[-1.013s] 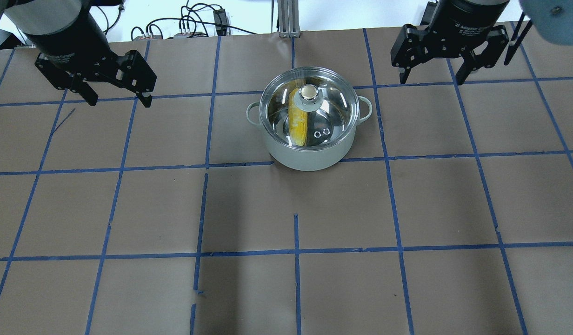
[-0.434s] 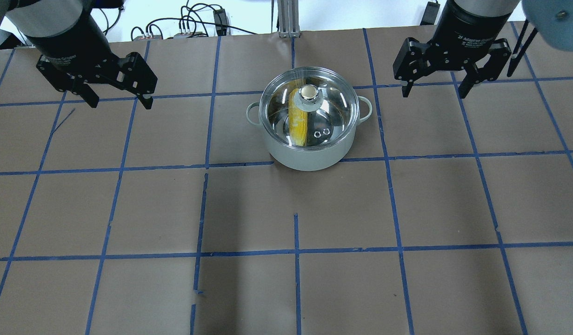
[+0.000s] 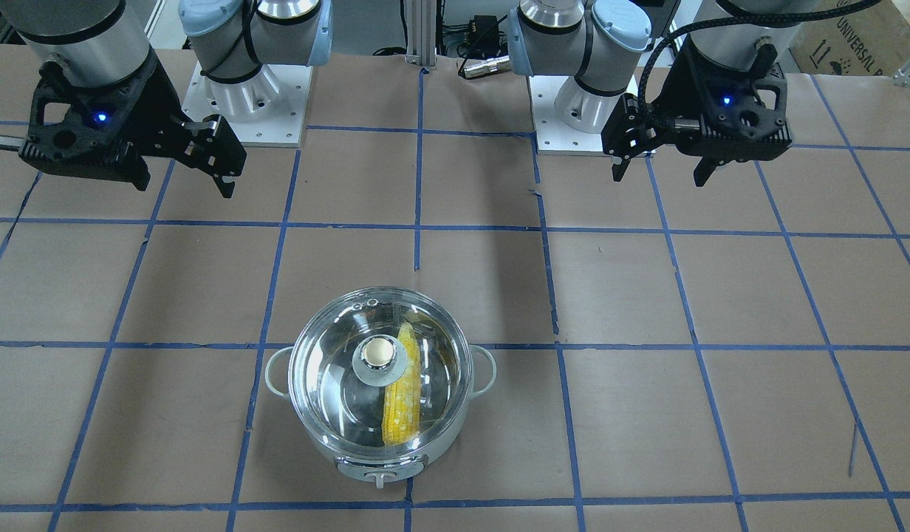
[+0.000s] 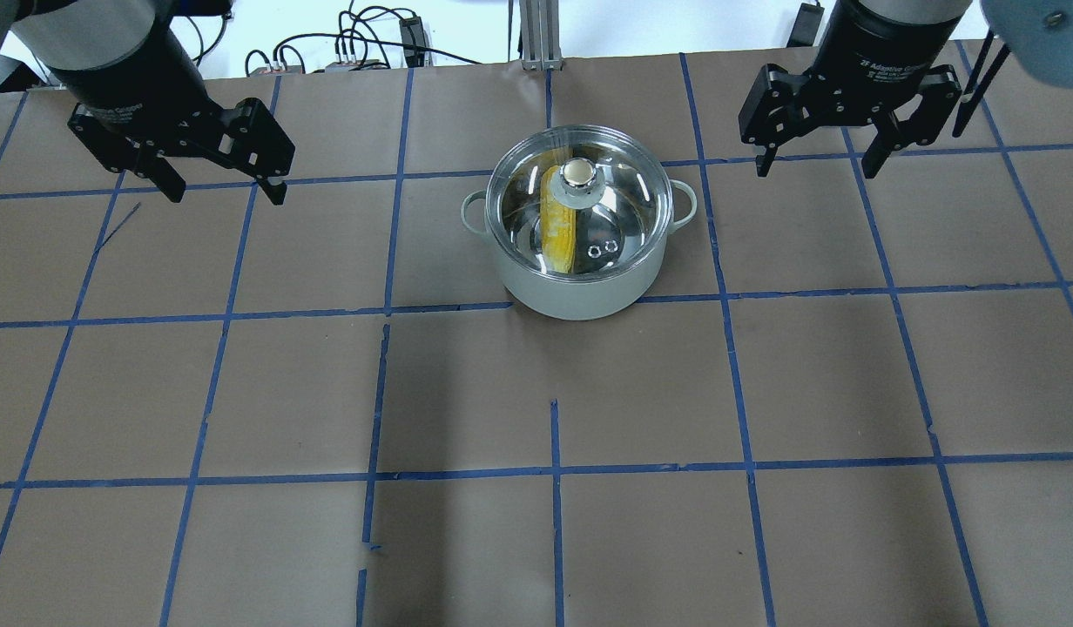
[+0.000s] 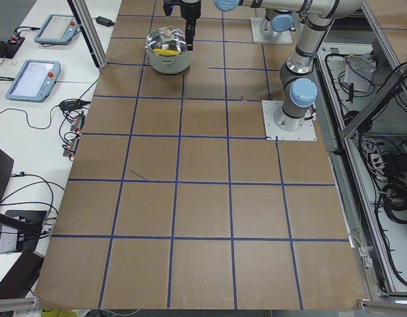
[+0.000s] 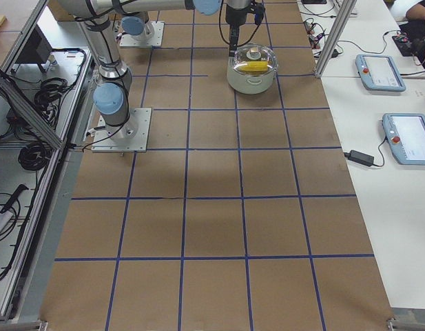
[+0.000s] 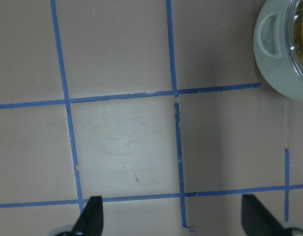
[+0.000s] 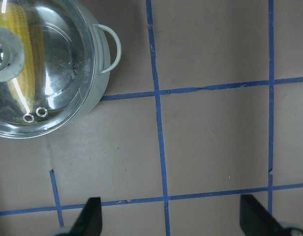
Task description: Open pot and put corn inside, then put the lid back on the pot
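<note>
Pot [image 4: 580, 292] sits on the bench [image 4: 536, 531] with the lid [image 4: 628, 205] seated on its rim. Corn [image 4: 556, 231] lies inside, visible through the glass. Left gripper [image 4: 226, 193] hovers well off the pot's left side, fingers spread and empty. Right gripper [image 4: 816, 170] hovers off the pot's right side, likewise spread and empty. Neither touches the pot.

The pale mint pot [image 4: 580, 296] stands upright on the bench [image 4: 240, 392]. Its clear glass lid [image 4: 624, 205] sits level on the rim, beige-topped knob up. Inside, the yellow corn [image 4: 557, 231] lies lengthwise just left of the knob, apparently flat on the steel floor, though reflections blur it.
</note>
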You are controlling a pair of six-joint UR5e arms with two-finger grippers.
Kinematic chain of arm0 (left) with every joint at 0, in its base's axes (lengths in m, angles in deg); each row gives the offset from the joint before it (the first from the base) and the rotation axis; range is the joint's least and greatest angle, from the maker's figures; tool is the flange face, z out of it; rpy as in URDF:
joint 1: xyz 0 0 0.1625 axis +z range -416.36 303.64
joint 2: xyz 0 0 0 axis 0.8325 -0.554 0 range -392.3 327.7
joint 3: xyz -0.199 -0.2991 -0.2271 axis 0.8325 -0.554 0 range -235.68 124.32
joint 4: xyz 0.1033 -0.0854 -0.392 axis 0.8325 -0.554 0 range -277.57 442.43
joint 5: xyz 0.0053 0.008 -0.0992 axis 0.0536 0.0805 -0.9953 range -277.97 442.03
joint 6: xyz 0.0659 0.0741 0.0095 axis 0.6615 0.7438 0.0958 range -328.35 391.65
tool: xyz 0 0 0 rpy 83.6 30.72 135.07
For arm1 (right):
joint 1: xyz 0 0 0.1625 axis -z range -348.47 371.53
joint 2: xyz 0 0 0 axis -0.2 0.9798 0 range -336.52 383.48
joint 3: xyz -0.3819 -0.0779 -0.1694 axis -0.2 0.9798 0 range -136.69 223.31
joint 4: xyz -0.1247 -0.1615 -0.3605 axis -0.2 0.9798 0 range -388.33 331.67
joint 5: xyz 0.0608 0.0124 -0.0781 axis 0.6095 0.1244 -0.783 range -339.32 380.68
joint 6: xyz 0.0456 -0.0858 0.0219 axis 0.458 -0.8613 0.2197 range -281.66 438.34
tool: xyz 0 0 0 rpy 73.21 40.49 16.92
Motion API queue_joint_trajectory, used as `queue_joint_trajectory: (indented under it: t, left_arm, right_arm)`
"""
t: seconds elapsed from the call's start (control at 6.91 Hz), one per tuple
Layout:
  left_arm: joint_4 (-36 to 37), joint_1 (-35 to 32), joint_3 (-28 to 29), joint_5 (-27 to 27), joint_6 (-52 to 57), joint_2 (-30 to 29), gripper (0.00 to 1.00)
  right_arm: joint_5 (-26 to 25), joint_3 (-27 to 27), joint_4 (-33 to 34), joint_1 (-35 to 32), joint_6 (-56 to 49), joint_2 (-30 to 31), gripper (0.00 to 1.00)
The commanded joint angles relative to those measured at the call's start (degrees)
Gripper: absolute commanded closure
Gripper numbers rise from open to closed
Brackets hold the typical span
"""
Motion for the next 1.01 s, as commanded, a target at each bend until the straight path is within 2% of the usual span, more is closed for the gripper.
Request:
queue_joint_trajectory:
  t: [0.0, 0.87]
  left_arm:
    - [0.0, 0.01, 0.0, 0.0, 0.0, 0.0, 0.0]
    - [0.0, -0.07, -0.09, 0.09, 0.0, 0.17, 0.0]
  right_arm:
    - [-0.82, 0.1, 0.23, 0.0, 0.14, 0.05, 0.01]
    - [-2.14, 0.11, 0.32, 0.0, -0.03, -0.04, 0.01]
